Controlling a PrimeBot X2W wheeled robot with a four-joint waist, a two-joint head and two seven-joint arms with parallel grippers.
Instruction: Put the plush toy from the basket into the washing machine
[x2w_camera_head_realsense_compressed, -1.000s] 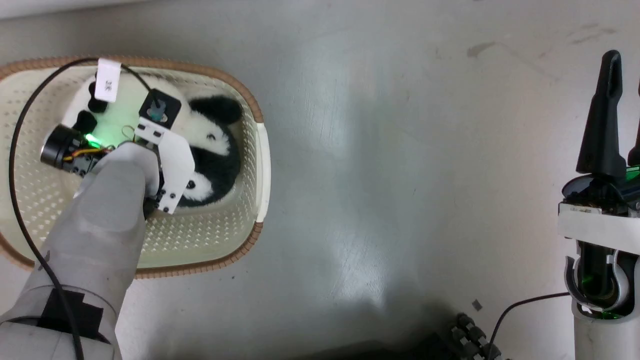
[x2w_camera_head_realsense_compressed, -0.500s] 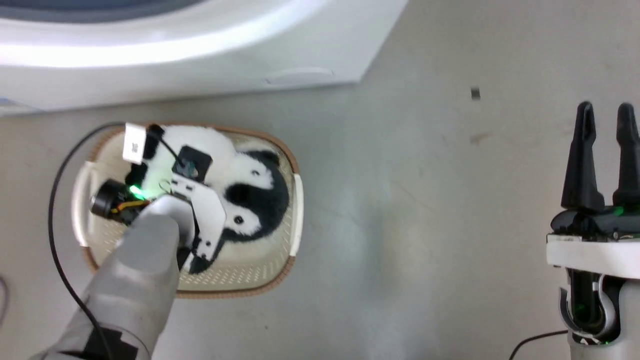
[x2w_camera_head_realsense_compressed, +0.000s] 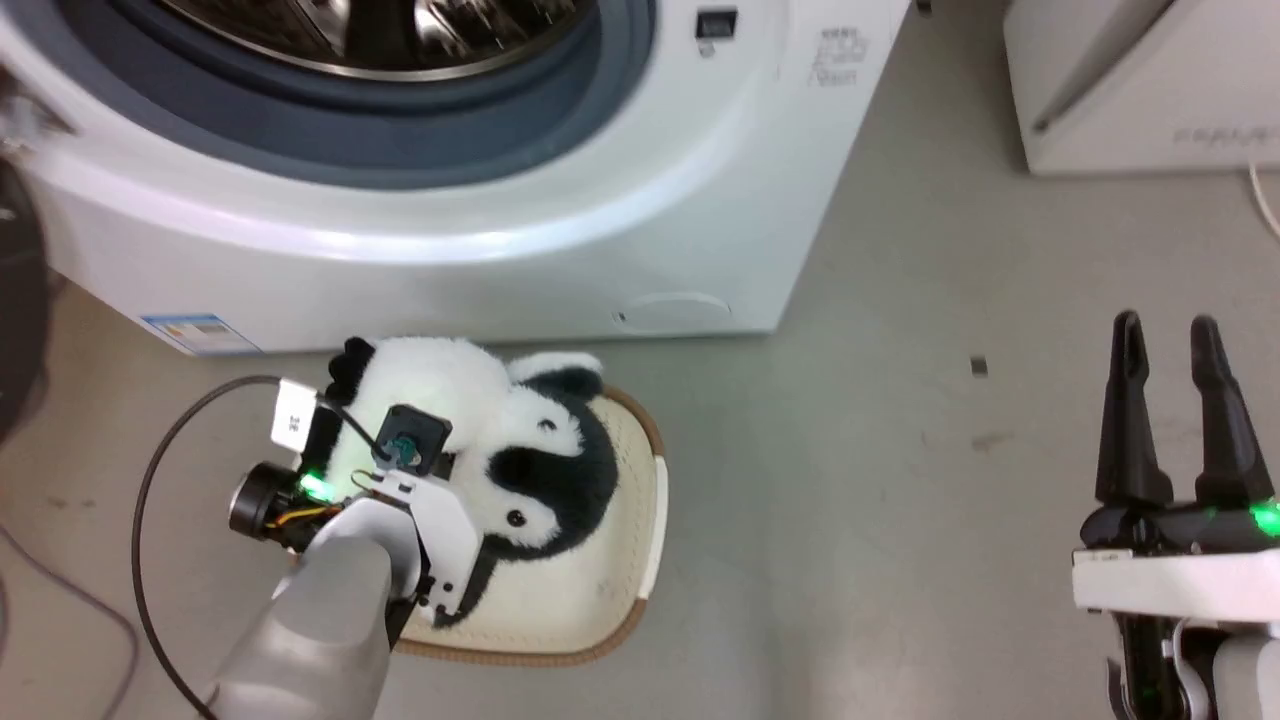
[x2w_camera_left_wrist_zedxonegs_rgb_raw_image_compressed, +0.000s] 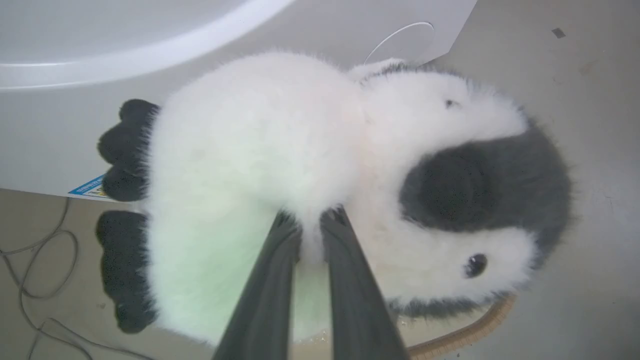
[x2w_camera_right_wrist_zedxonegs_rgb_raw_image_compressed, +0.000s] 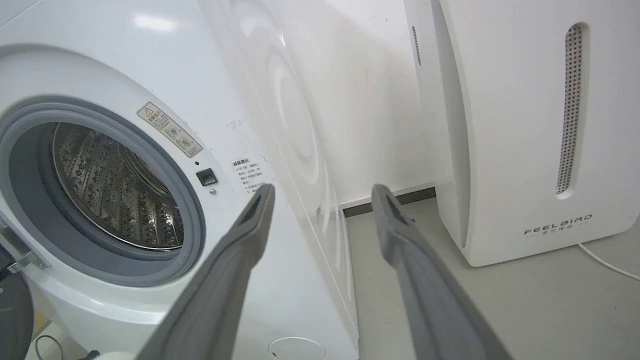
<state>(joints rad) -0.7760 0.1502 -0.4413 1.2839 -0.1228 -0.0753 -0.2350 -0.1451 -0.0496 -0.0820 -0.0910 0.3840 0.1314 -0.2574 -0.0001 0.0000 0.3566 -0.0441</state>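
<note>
White washer (x2w_camera_head_realsense_compressed: 480, 250) fills 12 o'clock of the head view. Porthole is uncovered and the steel drum (x2w_camera_right_wrist_zedxonegs_rgb_raw_image_compressed: 115, 190) bare, presumably left open to take the load. Dark blurred shape at 9 o'clock is probably its door (x2w_camera_head_realsense_compressed: 20, 300), judged the nearest obstacle to the left arm. Second white appliance (x2w_camera_right_wrist_zedxonegs_rgb_raw_image_compressed: 525, 125) at 1 o'clock, well apart.

Basket (x2w_camera_head_realsense_compressed: 655, 520) sits on the floor at the washer's foot. Toy (x2w_camera_head_realsense_compressed: 450, 390) hangs over the basket's 10 o'clock end, apparently off its floor, near the washer front but below the porthole lip; a rise looks necessary.

Left gripper (x2w_camera_left_wrist_zedxonegs_rgb_raw_image_compressed: 311, 220) pinches a tuft of the toy's white fur, fingers nearly together. Hold is shallow, slip possible. Right gripper (x2w_camera_head_realsense_compressed: 1165, 400) at 4 o'clock, spread and empty, clear of the route. Cables (x2w_camera_left_wrist_zedxonegs_rgb_raw_image_compressed: 30, 250) on the floor at 8 o'clock.
</note>
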